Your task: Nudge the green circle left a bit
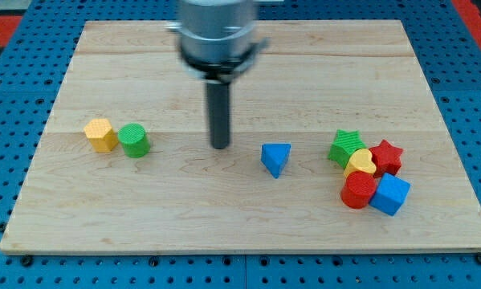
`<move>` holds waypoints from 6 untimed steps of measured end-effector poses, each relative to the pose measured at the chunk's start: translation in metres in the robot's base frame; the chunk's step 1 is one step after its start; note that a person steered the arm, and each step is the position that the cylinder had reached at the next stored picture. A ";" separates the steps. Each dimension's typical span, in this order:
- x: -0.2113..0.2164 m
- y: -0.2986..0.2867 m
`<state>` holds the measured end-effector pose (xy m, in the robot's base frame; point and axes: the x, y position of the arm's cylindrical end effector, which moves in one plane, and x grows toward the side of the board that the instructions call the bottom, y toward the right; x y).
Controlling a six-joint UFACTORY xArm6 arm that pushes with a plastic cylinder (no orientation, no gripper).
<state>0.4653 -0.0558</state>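
One wooden worktop [248, 233] fills most of the view, a pale board lying on a blue pegboard surface. Above its upper middle hangs the blurred grey body of my arm, and from it a straight dark rod drops down to the board. This rod is my tool; it has no jaws, so it neither opens nor closes and holds nothing. My tip [220, 147] sits on bare wood near the middle of the board, touching no block.

The relation that matters is this: the green circle [133, 140], a short green cylinder, lies toward the view's left of my tip, at nearly the same height in the view, with open wood between us. So I am on its right-hand side, which I judge to be the correct side for pushing it leftward. A straight slide toward the view's left should meet it.

Just beside the green circle, on its far left side, is a yellow-orange hexagon block [101, 134]; the two look close enough to touch, though I cannot tell if they do. I judge that a nudge may push the hexagon along too.

To the view's right of my tip, near it, lies a blue triangle [276, 158]. Farther right, a tight cluster holds a green star [347, 146], a red star [387, 156], a yellow heart [360, 164], a red cylinder [358, 190] and a blue cube [390, 194]. All of these are well away from my path.
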 end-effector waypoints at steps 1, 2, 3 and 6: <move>0.023 0.044; 0.030 0.122; 0.029 0.065; -0.094 -0.146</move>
